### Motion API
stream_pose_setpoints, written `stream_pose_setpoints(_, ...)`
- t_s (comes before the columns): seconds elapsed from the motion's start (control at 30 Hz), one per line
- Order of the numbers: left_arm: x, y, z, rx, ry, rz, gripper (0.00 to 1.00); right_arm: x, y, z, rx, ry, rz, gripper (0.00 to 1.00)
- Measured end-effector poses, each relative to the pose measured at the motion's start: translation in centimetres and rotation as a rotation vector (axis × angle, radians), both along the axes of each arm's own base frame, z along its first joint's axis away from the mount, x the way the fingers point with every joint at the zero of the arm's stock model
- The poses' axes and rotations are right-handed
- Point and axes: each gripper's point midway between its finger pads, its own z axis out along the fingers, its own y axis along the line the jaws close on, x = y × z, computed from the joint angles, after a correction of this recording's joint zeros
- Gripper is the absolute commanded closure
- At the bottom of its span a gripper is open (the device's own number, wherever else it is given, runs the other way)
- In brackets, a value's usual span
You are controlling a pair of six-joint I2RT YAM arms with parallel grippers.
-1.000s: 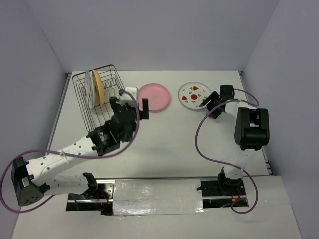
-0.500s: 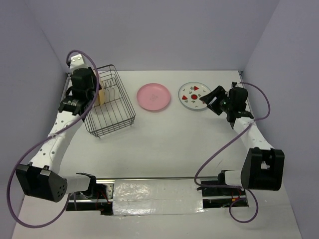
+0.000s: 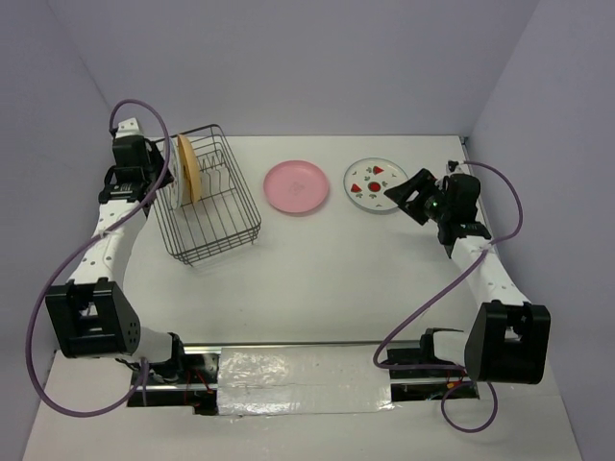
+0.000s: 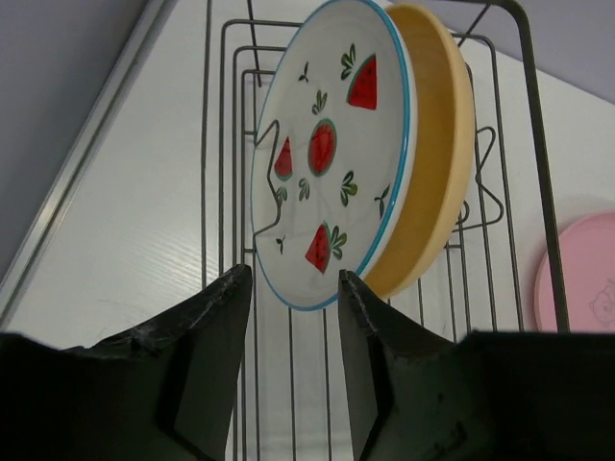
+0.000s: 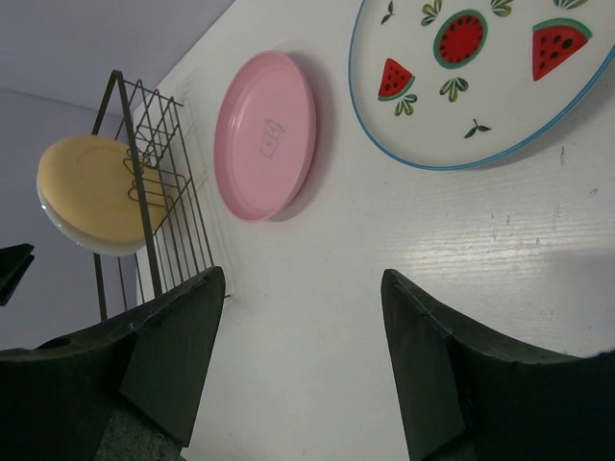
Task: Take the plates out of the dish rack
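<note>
The dark wire dish rack [image 3: 219,229] stands at the back left. A yellow-orange plate [image 3: 185,169] stands upright in it, with a white plate with red watermelon marks [image 4: 327,154] in front of it. My left gripper [image 3: 159,177] is open at the rack's left side, and its tips [image 4: 293,279] sit just short of that white plate's lower rim. The pink plate [image 3: 297,185] and a second white watermelon plate [image 3: 373,181] lie flat on the table. My right gripper [image 3: 404,195] is open and empty beside that second plate.
The enclosure's walls stand close on the left, right and back. The table's left edge rail [image 4: 86,144] runs just outside the rack. In the right wrist view the pink plate [image 5: 264,134] and the rack [image 5: 135,182] lie ahead over bare white table.
My left arm swung from beside the pink plate to the rack's left side, now facing the upright plates. My right arm unfolded, and its open gripper stays by the white plate on the table.
</note>
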Motion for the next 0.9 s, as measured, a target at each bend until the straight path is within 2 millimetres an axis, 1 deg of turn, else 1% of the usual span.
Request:
stream_pose_setpoints(0.03, -0.1, -0.1, -0.5, -0.001, 0.010, -0.016, 0.42, 0.0, 0.0, 0.0, 0.000, 0.000, 0.000, 0.26)
stream_pose_setpoints(0.1, 0.1, -0.6, -1.0, -0.008, 0.010, -0.051, 0.38, 0.0, 0.0, 0.0, -0.001, 0.000, 0.000, 0.26)
stream_pose_setpoints(0.2, 0.6, -1.4, -0.8, -0.023, -0.010, -0.097, 0.39, 0.0, -0.1, 0.1, -0.004, -0.004, -0.002, 0.26)
stream_pose_setpoints(0.3, 0.9, -1.7, -1.0, -0.015, -0.004, -0.124, 0.41, -0.1, -0.2, 0.6, -0.011, -0.019, -0.014, 0.26)
stream_pose_setpoints(0.47, 1.4, -1.5, -2.5, 0.002, 0.038, -0.138, 0.43, -0.7, -0.6, 1.7, -0.027, -0.062, -0.042, 0.26)
stream_pose_setpoints(0.63, 1.7, -1.6, -3.4, 0.009, 0.062, -0.160, 0.42, -1.0, -0.9, 2.9, -0.039, -0.101, -0.057, 0.26)
stream_pose_setpoints(0.9, 3.1, -1.7, -4.4, 0.022, 0.090, -0.184, 0.45, -1.0, -1.0, 2.8, -0.043, -0.100, -0.066, 0.26)
